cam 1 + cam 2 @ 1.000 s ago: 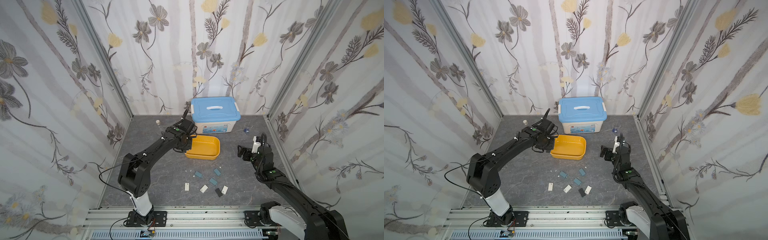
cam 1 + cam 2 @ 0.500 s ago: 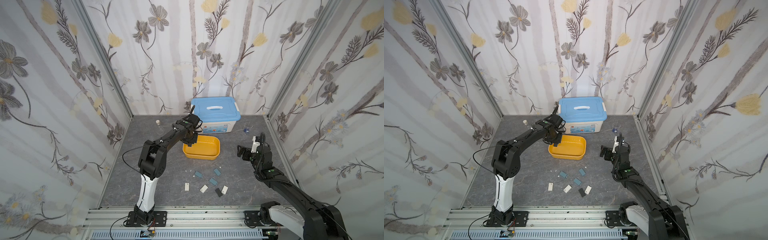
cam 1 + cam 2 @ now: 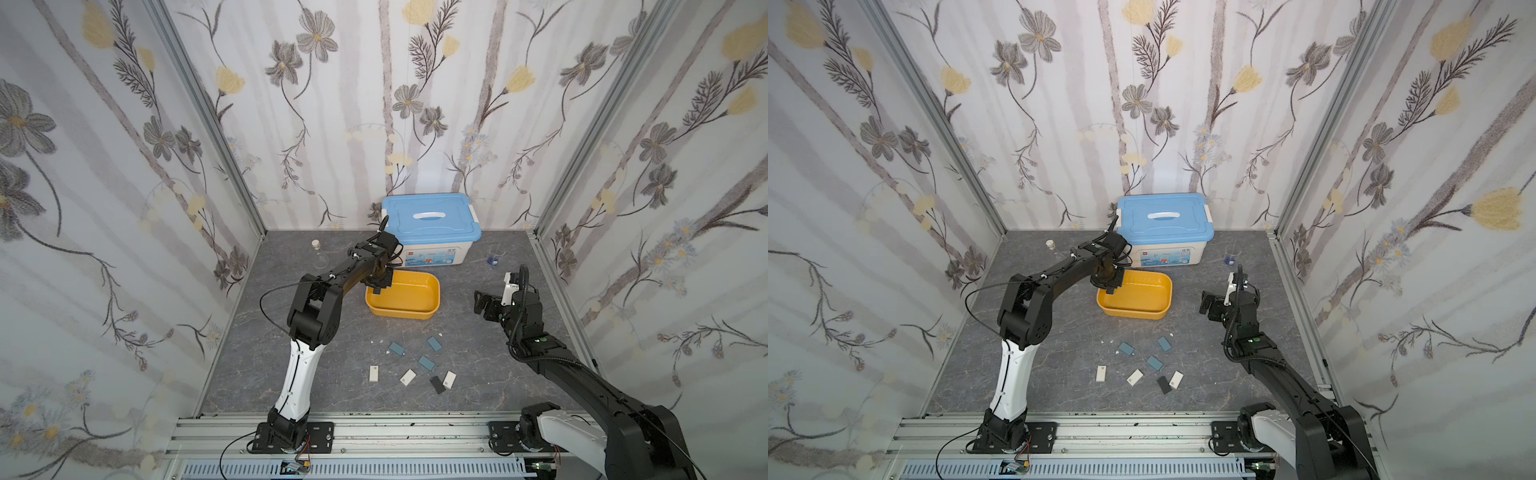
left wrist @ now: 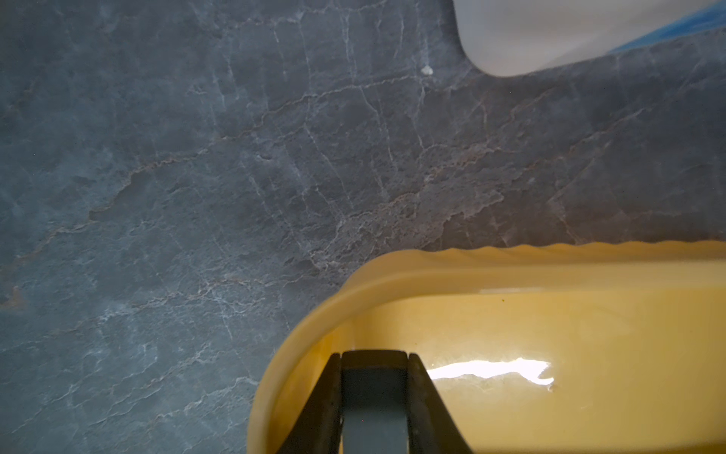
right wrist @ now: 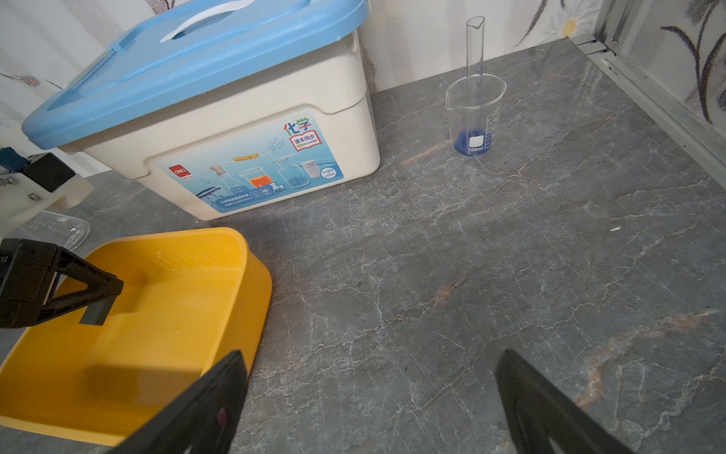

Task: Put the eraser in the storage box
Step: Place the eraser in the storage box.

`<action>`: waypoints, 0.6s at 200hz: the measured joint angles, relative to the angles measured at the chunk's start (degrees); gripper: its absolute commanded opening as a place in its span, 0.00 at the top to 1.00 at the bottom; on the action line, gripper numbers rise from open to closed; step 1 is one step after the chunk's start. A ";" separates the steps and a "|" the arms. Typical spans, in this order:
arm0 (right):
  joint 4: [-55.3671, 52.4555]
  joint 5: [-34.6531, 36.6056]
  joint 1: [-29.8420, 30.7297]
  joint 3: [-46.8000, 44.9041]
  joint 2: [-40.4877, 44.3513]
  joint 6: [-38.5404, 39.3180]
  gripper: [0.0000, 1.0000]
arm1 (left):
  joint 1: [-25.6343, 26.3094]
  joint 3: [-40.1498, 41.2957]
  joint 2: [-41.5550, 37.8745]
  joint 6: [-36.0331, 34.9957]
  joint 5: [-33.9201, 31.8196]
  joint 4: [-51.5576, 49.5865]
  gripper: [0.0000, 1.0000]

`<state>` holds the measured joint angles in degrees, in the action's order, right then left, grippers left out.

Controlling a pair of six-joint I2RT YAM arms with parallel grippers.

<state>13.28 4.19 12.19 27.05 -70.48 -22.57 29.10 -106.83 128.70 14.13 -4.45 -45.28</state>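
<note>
The storage box (image 3: 402, 314) (image 3: 1133, 311) is a shallow yellow tub on the grey table, in front of the white bin. My left gripper (image 3: 380, 284) (image 3: 1111, 286) hangs over the tub's left end and is shut on a grey-blue eraser (image 4: 373, 393) (image 5: 96, 312). The eraser is inside the rim (image 4: 353, 283) and above the tub's floor. My right gripper (image 3: 482, 301) (image 5: 369, 361) stands open over bare table to the right of the tub (image 5: 251, 283), with nothing between its fingers.
Several more erasers lie loose in front of the tub: grey-blue (image 3: 397, 348), white (image 3: 374, 373) and black (image 3: 436, 384). A white bin with a blue lid (image 3: 430, 224) stands against the back wall. A beaker (image 3: 493, 257) (image 5: 475, 118) is to its right and a flask (image 3: 319, 253) to its left.
My left arm's elbow has swung up and to the right, while its gripper has stayed at the tub's left end with the eraser. The right arm has not moved.
</note>
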 measured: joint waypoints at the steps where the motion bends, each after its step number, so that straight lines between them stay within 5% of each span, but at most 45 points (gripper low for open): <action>1: 0.00 0.04 0.00 0.00 0.00 0.00 0.00 | 0.00 0.00 0.04 0.04 -0.02 0.11 0.72; 106: 0.11 0.52 -0.15 0.00 0.04 0.17 0.00 | -0.20 -1.33 3.78 2.56 -0.28 3.15 0.71; 120: 0.11 0.52 -0.15 0.00 0.04 0.17 0.00 | -0.24 -1.86 4.13 2.60 -0.28 3.15 0.64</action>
<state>13.39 4.71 12.03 27.05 -70.43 -22.39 28.86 -108.68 132.84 16.73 -4.73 -42.13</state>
